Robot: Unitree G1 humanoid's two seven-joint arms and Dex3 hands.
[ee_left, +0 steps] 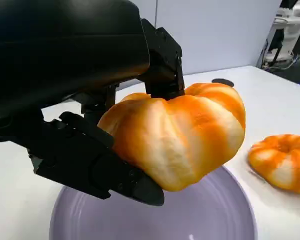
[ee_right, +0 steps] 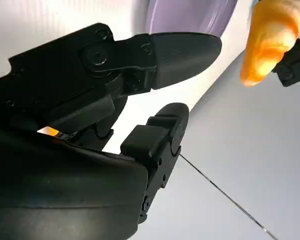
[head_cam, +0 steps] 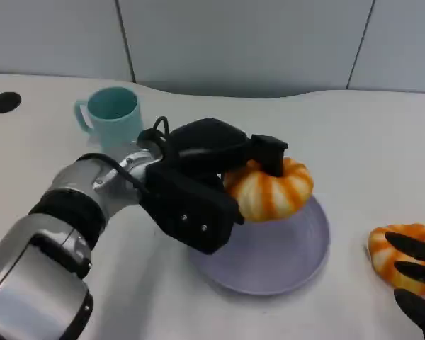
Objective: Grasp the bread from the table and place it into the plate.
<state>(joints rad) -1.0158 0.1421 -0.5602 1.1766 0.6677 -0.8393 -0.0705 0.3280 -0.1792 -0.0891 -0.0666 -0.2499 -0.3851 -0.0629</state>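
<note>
The left hand (head_cam: pixel 219 170), matte black and blocky, gripped a round, ridged bun of glossy orange-and-cream striped bread (head_cam: pixel 270 189) near the middle of the head view, fingers clamped over its top and underside. The bread hung just above the far rim of a smooth, shallow lavender plastic plate (head_cam: pixel 283 265); whether it touched the plate could not be told. At the lower right edge, the right hand (head_cam: pixel 416 273) lay with spread fingers over a second striped orange bun (head_cam: pixel 384 249) on the white table (head_cam: pixel 354 134); whether it gripped it was unclear. A glossy teal mug (head_cam: pixel 113 112) stood at the upper left.
</note>
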